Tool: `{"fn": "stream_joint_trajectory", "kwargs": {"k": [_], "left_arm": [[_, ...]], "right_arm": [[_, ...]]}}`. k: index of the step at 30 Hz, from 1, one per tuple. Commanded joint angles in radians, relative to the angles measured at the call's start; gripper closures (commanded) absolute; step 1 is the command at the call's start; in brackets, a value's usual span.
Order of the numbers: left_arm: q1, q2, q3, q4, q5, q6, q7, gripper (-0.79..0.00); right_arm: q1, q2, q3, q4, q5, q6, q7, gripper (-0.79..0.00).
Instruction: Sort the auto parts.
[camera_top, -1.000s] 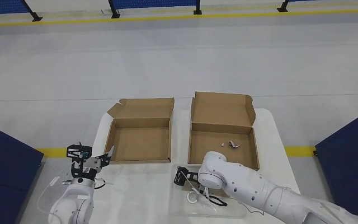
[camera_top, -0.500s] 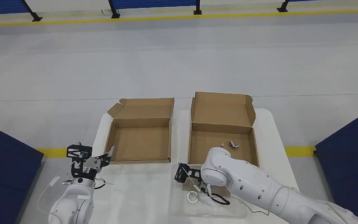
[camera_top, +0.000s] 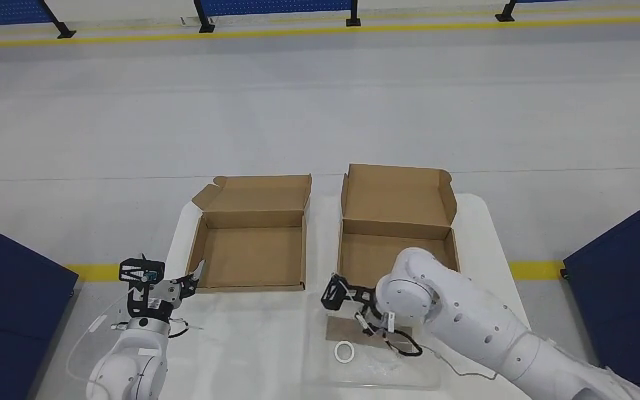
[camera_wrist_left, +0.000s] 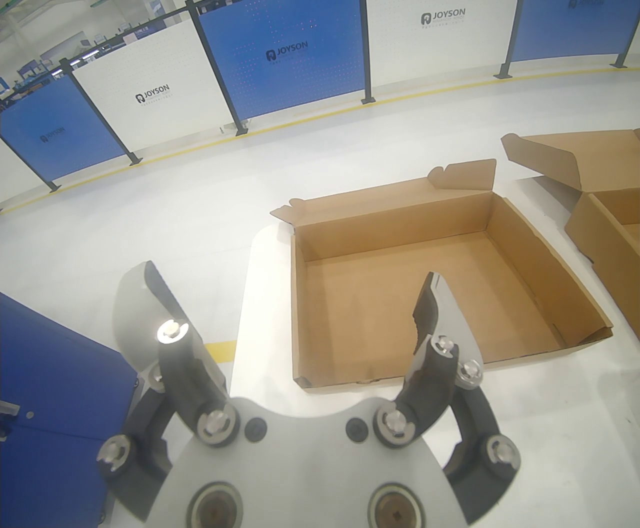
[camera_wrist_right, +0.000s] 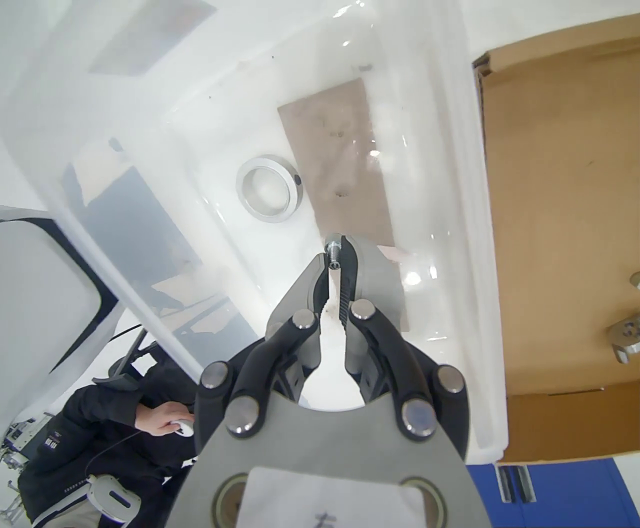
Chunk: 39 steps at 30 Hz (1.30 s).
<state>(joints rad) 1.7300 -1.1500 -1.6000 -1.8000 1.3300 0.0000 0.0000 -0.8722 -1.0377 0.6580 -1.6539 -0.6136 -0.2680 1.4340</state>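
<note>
**Bolt in the right claw, right box just beyond it**

The left claw (camera_wrist_left: 290, 280) hangs with its fingers spread wide and nothing between them, over the near left edge of the table (camera_top: 250, 320), just short of the bare left box (camera_wrist_left: 425, 300). The right claw (camera_wrist_right: 337, 255) is pinched on a small bolt (camera_wrist_right: 334, 248). The bolt's long axis runs in line with the fingers, and its end pokes past their tips. Below lies the clear tray (camera_wrist_right: 440, 150), with a metal ring (camera_wrist_right: 270, 187) in it. The right box (camera_wrist_right: 550, 200) starts just right of and beyond this claw, and small metal pieces (camera_wrist_right: 625, 335) lie inside. It is probably the nearer drop.
</note>
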Motion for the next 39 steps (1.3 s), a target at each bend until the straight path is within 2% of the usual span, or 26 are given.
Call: {"fn": "stream_joint_trajectory", "kwargs": {"k": [1, 8, 19, 21, 24, 33, 37, 39], "left_arm": [[0.0, 0.0, 0.0, 0.0, 0.0, 0.0, 0.0, -0.785], [0.0, 0.0, 0.0, 0.0, 0.0, 0.0, 0.0, -0.785], [0.0, 0.0, 0.0, 0.0, 0.0, 0.0, 0.0, -0.785], [0.0, 0.0, 0.0, 0.0, 0.0, 0.0, 0.0, -0.785], [0.0, 0.0, 0.0, 0.0, 0.0, 0.0, 0.0, -0.785], [0.0, 0.0, 0.0, 0.0, 0.0, 0.0, 0.0, -0.785], [0.0, 0.0, 0.0, 0.0, 0.0, 0.0, 0.0, -0.785], [0.0, 0.0, 0.0, 0.0, 0.0, 0.0, 0.0, -0.785]], "right_arm": [[-0.028, 0.02, 0.062, -0.018, 0.057, -0.023, 0.006, 0.0], [-0.124, 0.079, 0.236, -0.051, 0.241, -0.081, 0.037, 0.0], [-0.124, 0.079, 0.236, -0.051, 0.241, -0.081, 0.037, 0.0], [-0.133, 0.081, 0.248, -0.046, 0.253, -0.078, 0.006, 0.0], [-0.143, 0.091, 0.306, -0.012, 0.4, -0.107, 0.008, 0.0], [-0.182, 0.157, 0.416, 0.046, 0.817, -0.106, 0.012, 0.0], [-0.19, 0.182, 0.428, 0.057, 0.94, -0.109, 0.009, 0.0], [-0.19, 0.182, 0.428, 0.057, 0.94, -0.109, 0.009, 0.0]]}}
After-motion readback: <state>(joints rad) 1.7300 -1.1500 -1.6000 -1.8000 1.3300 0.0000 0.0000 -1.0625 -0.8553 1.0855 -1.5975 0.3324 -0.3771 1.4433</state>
